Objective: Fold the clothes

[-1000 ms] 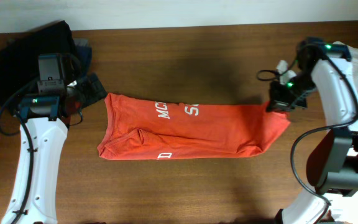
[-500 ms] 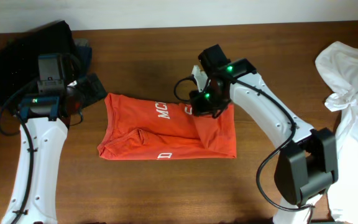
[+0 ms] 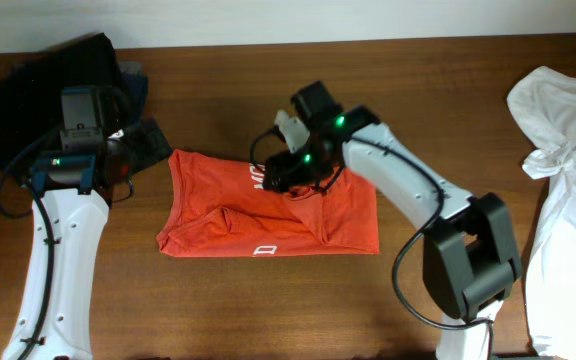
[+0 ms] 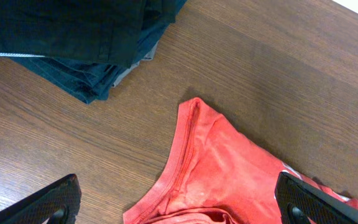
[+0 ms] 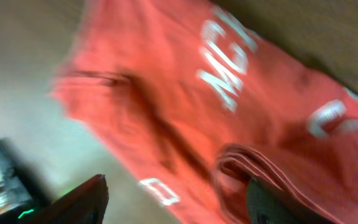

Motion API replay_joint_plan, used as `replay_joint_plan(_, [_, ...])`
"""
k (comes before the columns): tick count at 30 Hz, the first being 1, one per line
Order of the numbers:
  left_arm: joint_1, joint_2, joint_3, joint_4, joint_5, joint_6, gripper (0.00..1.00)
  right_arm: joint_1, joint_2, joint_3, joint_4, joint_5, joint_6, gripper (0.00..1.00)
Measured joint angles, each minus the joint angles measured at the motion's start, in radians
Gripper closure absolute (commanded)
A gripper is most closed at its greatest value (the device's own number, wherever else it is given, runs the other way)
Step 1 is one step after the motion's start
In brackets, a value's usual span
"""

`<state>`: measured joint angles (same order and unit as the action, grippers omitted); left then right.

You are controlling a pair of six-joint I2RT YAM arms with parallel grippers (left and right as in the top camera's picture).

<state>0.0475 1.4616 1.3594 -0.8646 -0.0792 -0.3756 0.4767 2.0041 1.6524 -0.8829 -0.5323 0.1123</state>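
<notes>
Lying across the middle of the dark brown wooden table (image 3: 268, 320), the red-orange cotton T-shirt with white lettering (image 3: 218, 215) has the end nearer the right arm doubled over its centre. It looks light and limp, with no stiffness of its own, so I'd expect it to sag, drag and wrinkle wherever it is lifted. The safest hold would be a corner of the doubled edge or the hem, pinching through every layer.

The right pincer (image 5: 176, 186) hangs just above the fold with its fingers spread, gripping nothing that I can see. The left pincer (image 4: 178, 186) hovers by the collar end, fingers wide apart and empty.

The matte wood should offer a little friction. A stack of black and navy folded garments (image 3: 48, 90) sits in the far left corner, a crumpled plain white shirt (image 3: 558, 120) at the right edge, and a pale wall (image 3: 268, 20) runs behind.
</notes>
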Motion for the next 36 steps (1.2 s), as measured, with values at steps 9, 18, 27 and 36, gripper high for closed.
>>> replay_joint_plan(9, [0.0,0.0,0.0,-0.001,0.0,0.0,0.01,-0.191,-0.014,-0.077,-0.259,0.247,0.095,0.96])
replay_joint_plan(18, [0.0,0.0,0.0,0.0,0.0,0.0,0.01,0.103,0.01,-0.319,0.082,0.132,0.172,0.96])
replay_joint_plan(27, [0.0,0.0,0.0,0.0,0.0,0.0,0.01,-0.075,-0.095,-0.146,-0.081,0.258,0.096,0.96])
replay_joint_plan(36, [0.0,0.0,0.0,0.0,0.0,0.0,0.01,-0.082,-0.08,-0.382,0.266,0.312,0.115,0.95])
